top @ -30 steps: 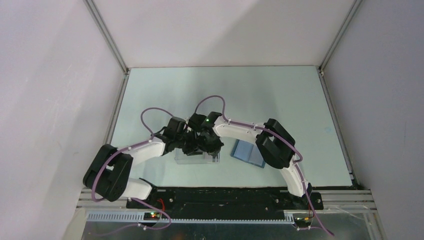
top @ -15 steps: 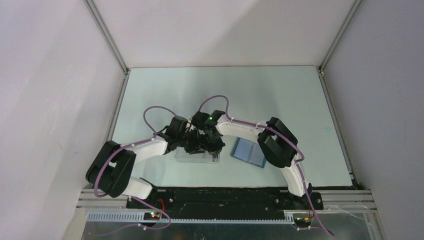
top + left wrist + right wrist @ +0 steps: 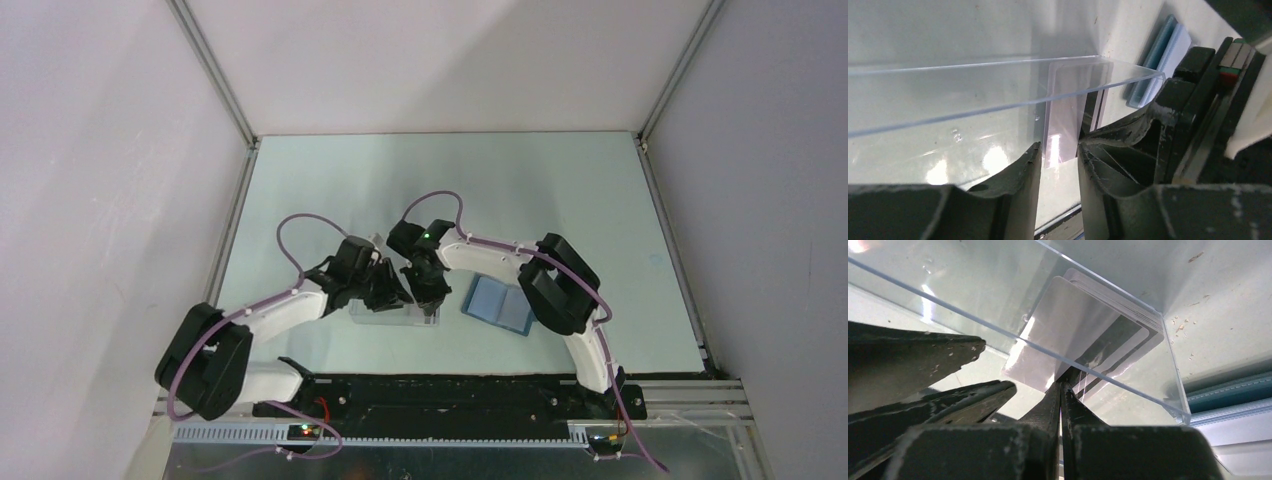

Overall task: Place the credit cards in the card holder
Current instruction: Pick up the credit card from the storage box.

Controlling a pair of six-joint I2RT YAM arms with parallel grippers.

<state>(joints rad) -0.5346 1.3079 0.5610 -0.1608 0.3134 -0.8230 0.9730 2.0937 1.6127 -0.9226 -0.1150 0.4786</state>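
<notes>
A stack of whitish credit cards (image 3: pixel 1108 335) with black stripes lies in a clear plastic box (image 3: pixel 998 325). My right gripper (image 3: pixel 1060 384) reaches into the box, shut on the near edge of the top credit card (image 3: pixel 1058 335), which lies skewed on the stack. My left gripper (image 3: pixel 1059 147) is open with a narrow gap and empty, just left of the right one at the box; a card (image 3: pixel 1064 125) shows beyond its gap. The teal card holder (image 3: pixel 498 303) lies open right of the box, also in the right wrist view (image 3: pixel 1228 390) and the left wrist view (image 3: pixel 1158 50).
In the top view the clear box (image 3: pixel 392 312) sits near the table's front edge, under both grippers (image 3: pixel 392 290) (image 3: pixel 428 295). The right arm's elbow (image 3: pixel 555 285) hangs over the card holder's right side. White walls enclose the table.
My left gripper has risen slightly, and its elbow has swung left. The right gripper has shifted slightly over the box.
</notes>
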